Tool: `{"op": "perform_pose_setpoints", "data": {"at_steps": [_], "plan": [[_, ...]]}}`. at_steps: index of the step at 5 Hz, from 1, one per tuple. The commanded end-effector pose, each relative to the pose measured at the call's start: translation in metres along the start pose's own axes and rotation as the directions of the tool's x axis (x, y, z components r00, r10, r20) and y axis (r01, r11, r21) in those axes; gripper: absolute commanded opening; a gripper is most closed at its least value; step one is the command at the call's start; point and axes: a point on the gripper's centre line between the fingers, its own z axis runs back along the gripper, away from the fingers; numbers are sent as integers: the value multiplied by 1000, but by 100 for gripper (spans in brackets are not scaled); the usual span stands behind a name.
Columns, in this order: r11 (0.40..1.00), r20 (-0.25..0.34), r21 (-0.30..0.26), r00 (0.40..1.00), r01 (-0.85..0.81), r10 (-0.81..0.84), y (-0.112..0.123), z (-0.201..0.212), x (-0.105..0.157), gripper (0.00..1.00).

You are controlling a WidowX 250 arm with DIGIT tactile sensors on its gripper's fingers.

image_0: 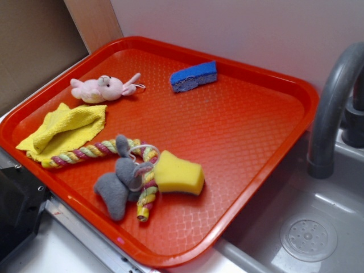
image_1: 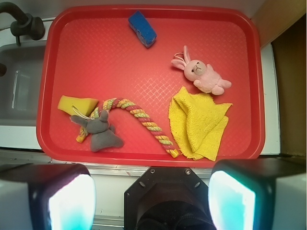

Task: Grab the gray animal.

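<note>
The gray animal (image_0: 116, 185) lies near the front edge of the red tray (image_0: 267, 136), across one end of the braided rope (image_0: 91, 151), with a thin white loop at its head. In the wrist view the gray animal (image_1: 100, 132) is at the lower left of the tray (image_1: 48, 72). My gripper (image_1: 151, 201) is open and empty, its fingers (image_1: 72, 201) wide apart. It hangs well above the counter on the near side of the tray, apart from the toy.
A yellow sponge (image_0: 179, 173) touches the rope beside the gray animal. A yellow cloth (image_0: 65, 128), a pink bunny (image_0: 102, 88) and a blue sponge (image_0: 194, 75) lie elsewhere on the tray. A sink with a gray faucet (image_0: 333, 108) is beside the tray.
</note>
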Motion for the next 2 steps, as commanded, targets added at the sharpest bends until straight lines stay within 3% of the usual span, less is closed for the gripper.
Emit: {"op": "perform_pose_setpoints", "data": {"at_steps": [1, 2], "plan": [[1000, 0, 0, 1000, 0, 0, 0, 0, 0, 100], [998, 62, -51, 997, -32, 35, -6, -31, 3, 100]]}}
